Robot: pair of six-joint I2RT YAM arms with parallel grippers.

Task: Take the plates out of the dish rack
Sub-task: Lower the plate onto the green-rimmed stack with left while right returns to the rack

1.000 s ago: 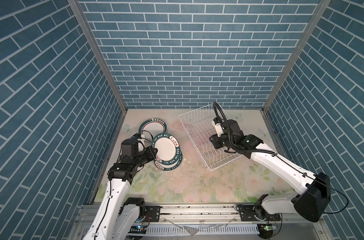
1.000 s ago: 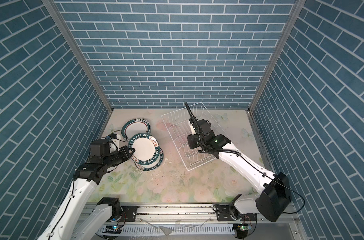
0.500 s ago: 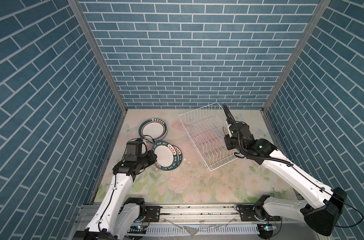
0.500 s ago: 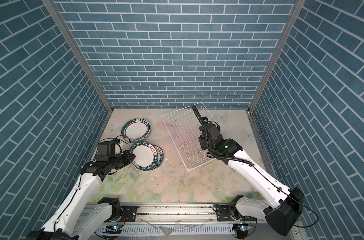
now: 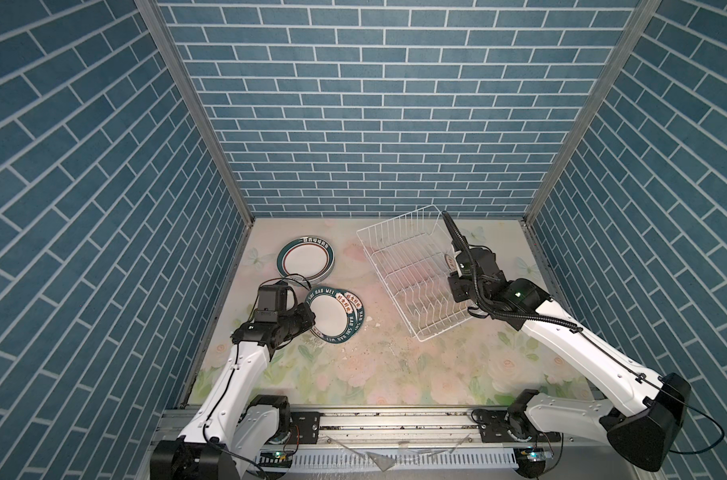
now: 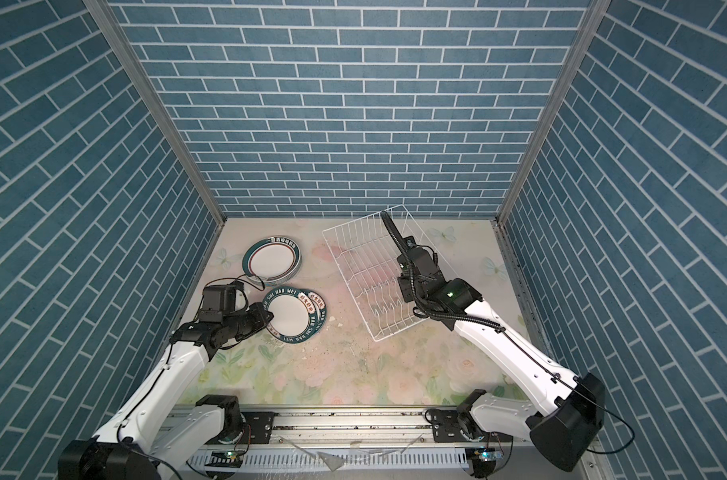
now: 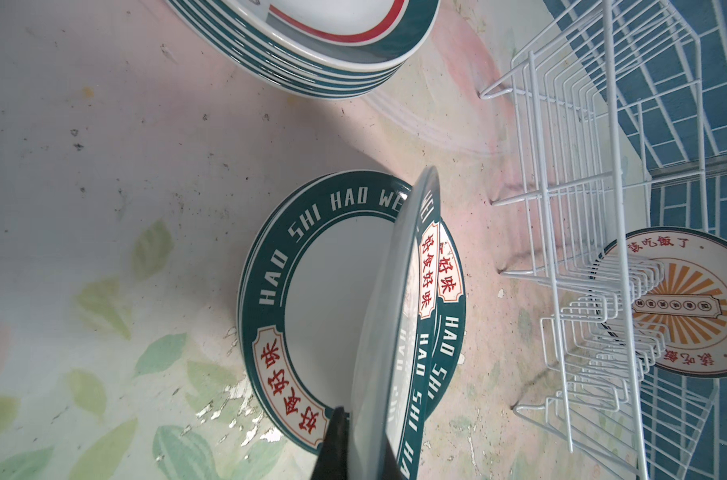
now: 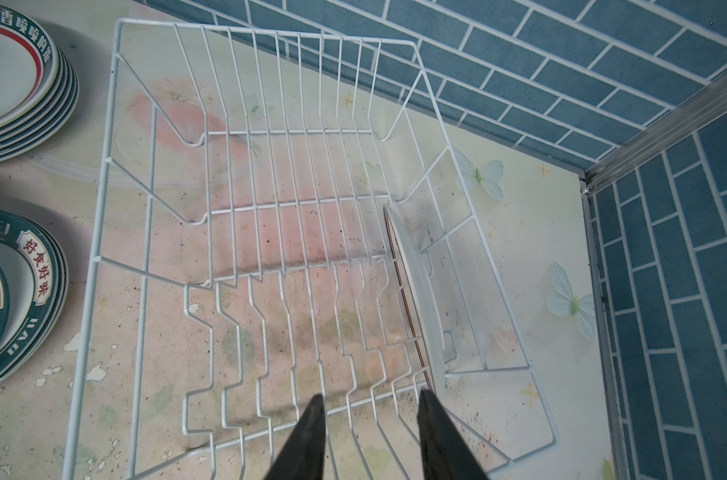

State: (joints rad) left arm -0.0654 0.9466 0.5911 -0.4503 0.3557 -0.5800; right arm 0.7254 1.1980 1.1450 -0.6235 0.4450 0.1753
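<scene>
My left gripper (image 7: pixel 361 449) is shut on the rim of a green-rimmed plate (image 7: pixel 395 311). It holds the plate edge-on and tilted just above a small stack of lettered plates (image 7: pixel 324 291) (image 5: pixel 336 311). A taller stack of larger plates (image 5: pixel 305 262) lies behind that. The white wire dish rack (image 5: pixel 411 270) (image 8: pixel 249 208) stands at the right. One orange sunburst plate (image 7: pixel 694 299) (image 8: pixel 415 291) stands upright in its end slot. My right gripper (image 8: pixel 370 403) hangs open over the rack's near tines, just beside that plate and touching nothing.
Blue brick walls close in the floral mat (image 5: pixel 374 365) on three sides, and the rack's far corner is close to the back wall. Chips and grit (image 5: pixel 378 324) lie between the small stack and the rack. A metal rail (image 5: pixel 395 424) runs along the front edge.
My left gripper has lowered its plate closer over the small stack. My right arm has shifted rightward along the rack toward the end where the plate stands, jaws unchanged.
</scene>
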